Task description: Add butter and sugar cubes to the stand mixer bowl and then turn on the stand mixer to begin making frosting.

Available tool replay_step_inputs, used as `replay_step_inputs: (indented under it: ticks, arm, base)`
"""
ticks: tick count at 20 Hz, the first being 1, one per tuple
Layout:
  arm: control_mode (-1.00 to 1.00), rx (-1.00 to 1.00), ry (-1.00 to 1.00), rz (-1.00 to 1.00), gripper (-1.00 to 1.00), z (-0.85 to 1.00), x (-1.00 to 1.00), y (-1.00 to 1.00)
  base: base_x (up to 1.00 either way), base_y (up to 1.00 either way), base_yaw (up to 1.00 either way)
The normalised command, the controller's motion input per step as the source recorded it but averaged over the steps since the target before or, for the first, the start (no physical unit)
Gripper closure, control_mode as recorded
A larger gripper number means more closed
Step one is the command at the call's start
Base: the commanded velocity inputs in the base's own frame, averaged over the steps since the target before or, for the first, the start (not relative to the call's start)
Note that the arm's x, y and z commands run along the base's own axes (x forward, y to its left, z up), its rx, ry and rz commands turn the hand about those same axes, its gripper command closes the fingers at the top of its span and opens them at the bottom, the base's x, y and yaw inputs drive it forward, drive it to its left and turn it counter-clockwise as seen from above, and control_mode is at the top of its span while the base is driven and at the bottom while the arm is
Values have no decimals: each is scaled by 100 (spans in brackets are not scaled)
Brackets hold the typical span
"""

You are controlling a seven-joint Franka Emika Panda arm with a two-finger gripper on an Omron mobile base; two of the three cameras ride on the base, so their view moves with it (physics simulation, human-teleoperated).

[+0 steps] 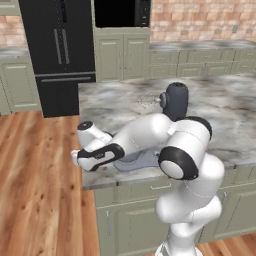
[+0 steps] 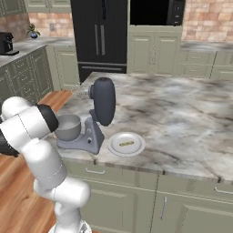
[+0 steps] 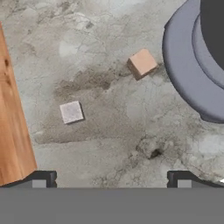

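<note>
Parted wide and holding nothing, the gripper (image 3: 109,177) hangs above the marble counter (image 3: 109,140) near its left-hand corner, where wood floor (image 3: 11,109) shows past the edge. Two sugar cubes lie loose on the stone below it: a white cube (image 3: 71,111) to the left, and a tan cube (image 3: 142,62) further right, close beside the mixer's lavender-grey base (image 3: 183,74) but apart from it.

Seen from the right base camera, the bowl (image 2: 68,127) sits seated on the mixer (image 2: 93,120) at the counter's front-left edge, silver-grey, round and deep, under the dark slate head (image 2: 104,101), which stands tilted back and leaves the bowl's mouth open. Its inside cannot be made out. Just right of the mixer, a white plate (image 2: 136,148) carries the butter (image 2: 126,144), a thin pale-yellow stick lying flat.

By the look of it, the job has hardly begun: both cubes and the butter sit outside the bowl, and nothing suggests the mixer is running. A cube pickup seems the step in hand.
</note>
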Motion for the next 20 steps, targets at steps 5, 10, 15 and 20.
replay_step_inputs:
  ticks: [5, 10, 15, 20]
  arm:
    - [-100, 1, -5, 0, -100, -15, 24, 9]
    - [-100, 1, -5, 0, -100, -9, 30, 9]
    - [-100, 0, 0, 0, -100, -20, 27, 6]
    - [-100, 0, -2, 0, -100, -19, 21, 5]
  base:
    - [0, 0, 0]
    - [0, 0, 0]
    - [0, 0, 0]
    - [0, 0, 0]
